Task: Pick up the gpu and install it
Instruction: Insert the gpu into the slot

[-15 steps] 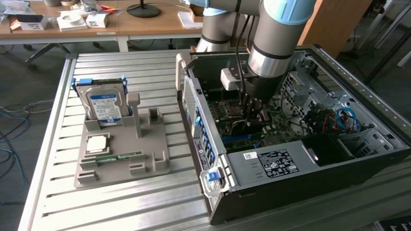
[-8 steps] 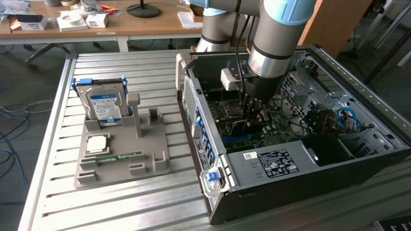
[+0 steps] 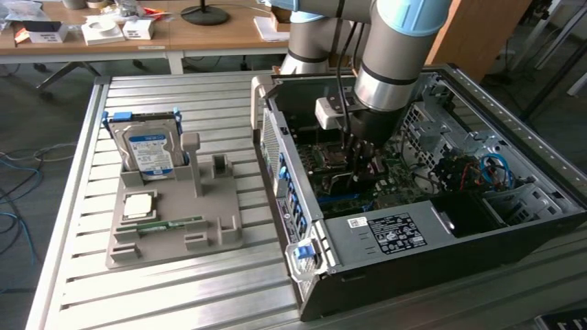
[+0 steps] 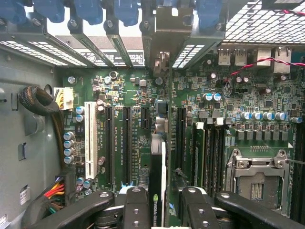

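End effector: the end effector (image 4: 159,210) is closed on the gpu (image 4: 156,183), which is held edge-on between the fingers (image 4: 136,212).
Gpu axis: the long axis runs straight away from the end effector toward the blue slot latches (image 4: 95,9) at the case rear, parallel to the black expansion slots (image 4: 110,143).
Gap to slot: the card is held over the motherboard (image 4: 128,90); whether its edge is seated cannot be told.
Flanking parts: the white PCI slot (image 4: 89,138) lies to one side, and the memory slots (image 4: 209,152) and CPU socket (image 4: 259,176) to the other.
Exterior setting: the end effector (image 3: 359,161) is lowered inside the computer case (image 3: 440,234). At the case's 9 o'clock, the exterior view's left, a grey holder tray (image 3: 174,237) rests on the slatted surface (image 3: 183,295). The hard drive (image 3: 151,151) stands at the tray's 12 o'clock.
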{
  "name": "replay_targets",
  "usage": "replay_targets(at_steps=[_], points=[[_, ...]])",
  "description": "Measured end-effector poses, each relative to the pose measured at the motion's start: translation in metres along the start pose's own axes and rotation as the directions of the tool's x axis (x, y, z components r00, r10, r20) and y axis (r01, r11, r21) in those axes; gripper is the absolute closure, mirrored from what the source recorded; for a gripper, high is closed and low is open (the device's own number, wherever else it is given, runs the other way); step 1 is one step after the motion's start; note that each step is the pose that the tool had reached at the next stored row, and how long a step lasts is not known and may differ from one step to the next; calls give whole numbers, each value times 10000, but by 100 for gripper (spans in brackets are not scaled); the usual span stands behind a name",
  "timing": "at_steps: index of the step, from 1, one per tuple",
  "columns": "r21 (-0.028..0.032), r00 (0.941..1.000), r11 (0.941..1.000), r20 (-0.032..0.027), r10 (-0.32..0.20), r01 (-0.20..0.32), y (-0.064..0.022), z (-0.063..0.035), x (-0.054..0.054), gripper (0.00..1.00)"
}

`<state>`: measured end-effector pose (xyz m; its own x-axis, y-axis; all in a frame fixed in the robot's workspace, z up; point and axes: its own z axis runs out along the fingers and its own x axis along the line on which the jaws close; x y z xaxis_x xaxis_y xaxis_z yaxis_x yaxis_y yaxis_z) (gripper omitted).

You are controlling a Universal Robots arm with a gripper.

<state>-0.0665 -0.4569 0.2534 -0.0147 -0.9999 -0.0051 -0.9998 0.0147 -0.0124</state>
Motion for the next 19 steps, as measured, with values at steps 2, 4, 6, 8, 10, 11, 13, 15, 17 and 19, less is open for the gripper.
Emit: replay_targets(at_steps=[2,4,6,8,10,11,13,15,17,19], points=[[0,10000,10000,0,0,0,0,0,0,67],[0,10000,10000,0,1,-1,0,0,0,67],[0,10000,10000,0,0,0,0,0,0,67],[0,10000,10000,-1,0,0,0,0,0,67],[0,10000,10000,0,0,0,0,0,0,67],[0,10000,10000,-1,0,0,0,0,0,67],[1,10000,10000,0,0,0,0,0,0,67],[0,10000,10000,0,0,0,0,0,0,67],[0,10000,10000,0,1,-1,0,0,0,67],[1,10000,10000,0,0,0,0,0,0,74]])
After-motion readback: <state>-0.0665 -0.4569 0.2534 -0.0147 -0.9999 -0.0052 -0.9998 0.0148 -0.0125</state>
